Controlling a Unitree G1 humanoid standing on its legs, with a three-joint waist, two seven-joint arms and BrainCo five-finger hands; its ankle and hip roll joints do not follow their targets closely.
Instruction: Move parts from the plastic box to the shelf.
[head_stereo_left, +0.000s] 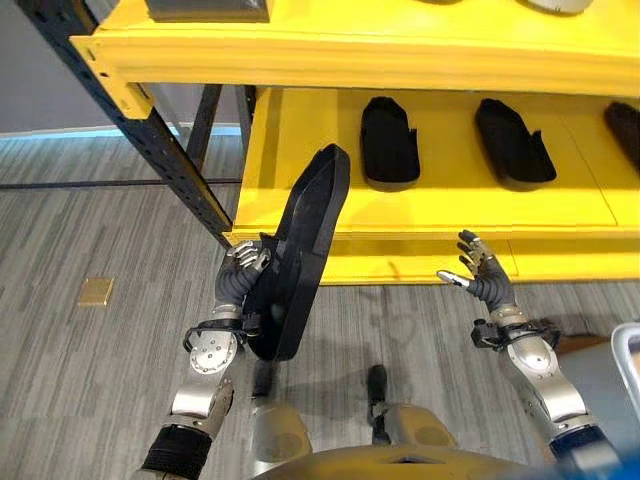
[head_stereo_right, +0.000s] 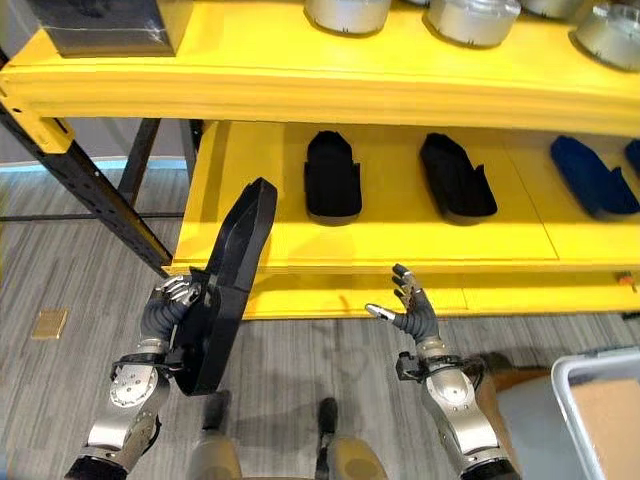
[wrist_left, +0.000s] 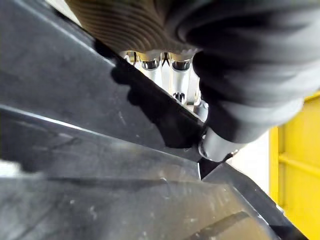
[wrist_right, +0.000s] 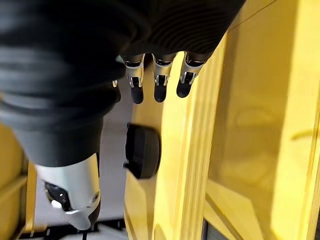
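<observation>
A long black moulded part (head_stereo_left: 305, 250) stands on end in my left hand (head_stereo_left: 243, 275), its upper tip well above the front edge of the yellow shelf (head_stereo_left: 300, 215). My left hand's fingers (wrist_left: 160, 67) curl round the part's edge (wrist_left: 90, 115). My right hand (head_stereo_right: 415, 315) hovers open in front of the shelf's front lip, holding nothing; its fingers (wrist_right: 157, 82) point toward the yellow shelf (wrist_right: 250, 125). Two black parts (head_stereo_right: 330, 175) (head_stereo_right: 457, 178) lie on the lower shelf board, and a blue part (head_stereo_right: 592, 178) lies to their right.
A grey plastic box (head_stereo_right: 590, 410) stands on the floor at the lower right. The upper shelf level carries a dark box (head_stereo_right: 100, 25) and silver round parts (head_stereo_right: 470, 18). A black slanted rack brace (head_stereo_left: 150, 130) runs down at the left. The floor is grey planks.
</observation>
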